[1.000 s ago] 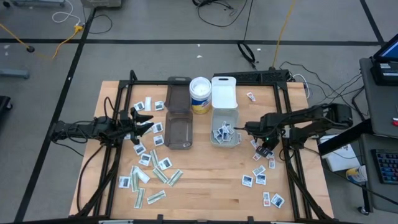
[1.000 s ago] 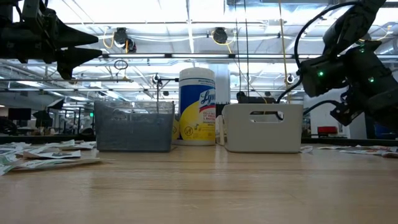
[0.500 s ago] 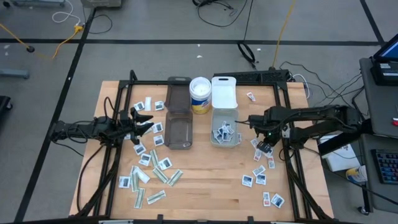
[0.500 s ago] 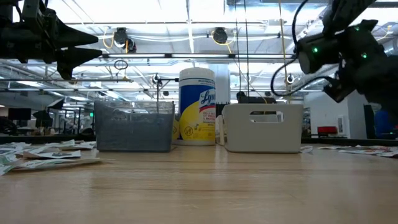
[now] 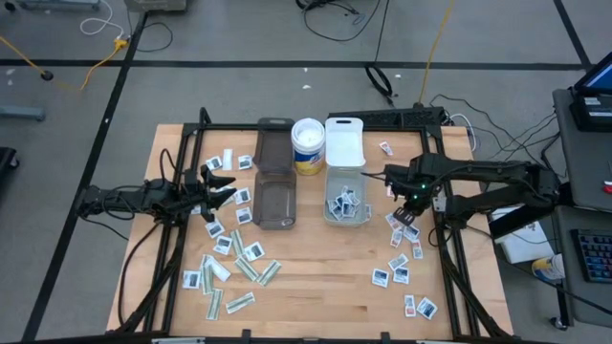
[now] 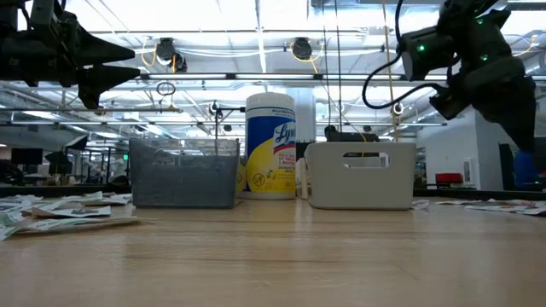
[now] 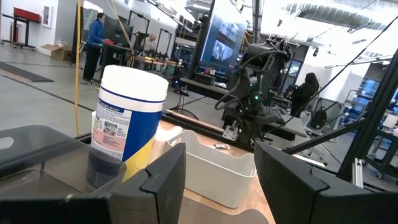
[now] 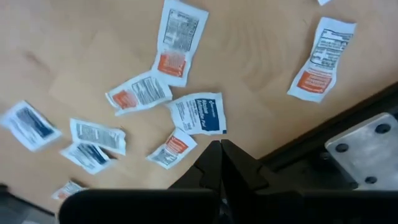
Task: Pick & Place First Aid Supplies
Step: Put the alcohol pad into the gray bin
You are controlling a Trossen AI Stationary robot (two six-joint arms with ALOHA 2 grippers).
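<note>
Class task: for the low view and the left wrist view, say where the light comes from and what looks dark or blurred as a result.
Low view: bright ceiling lights sit behind the scene, so the left gripper and right arm show as dark silhouettes. Left wrist view: the nearby fingers are blurred and dark, while the wipes tub is evenly lit.

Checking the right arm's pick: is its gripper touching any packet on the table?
Apart. The low view shows the right gripper shut, well above the table; its wrist view shows packets lying far below.
</note>
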